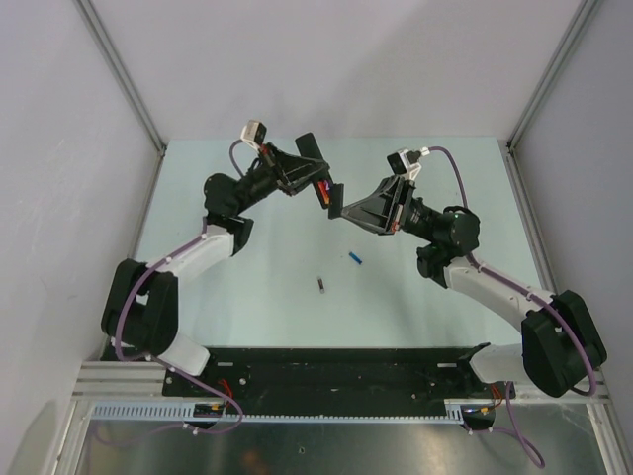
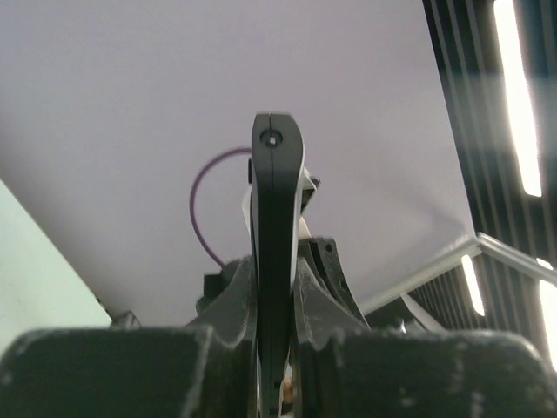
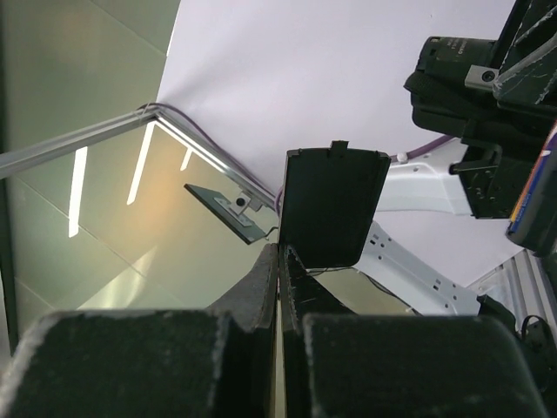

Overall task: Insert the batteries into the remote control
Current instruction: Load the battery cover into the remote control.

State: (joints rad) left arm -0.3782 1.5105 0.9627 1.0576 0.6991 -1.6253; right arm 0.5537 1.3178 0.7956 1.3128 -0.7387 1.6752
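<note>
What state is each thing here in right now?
remote control: held off the table by the left gripper, back open, red-orange battery showing in it.
back panel: off the remote, pinched in the right gripper.
blue battery: lying loose on the table.
dark battery: lying loose on the table.

Pale green table [image 1: 257, 297], white walls [image 1: 336, 59], ceiling strip lights [image 2: 515, 96].

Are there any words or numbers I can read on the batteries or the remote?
None can be read.
The colourful battery: markings too blurred.
The blue battery and dark battery on the table: too small.
The remote and back panel: plain black, no writing seen.
</note>
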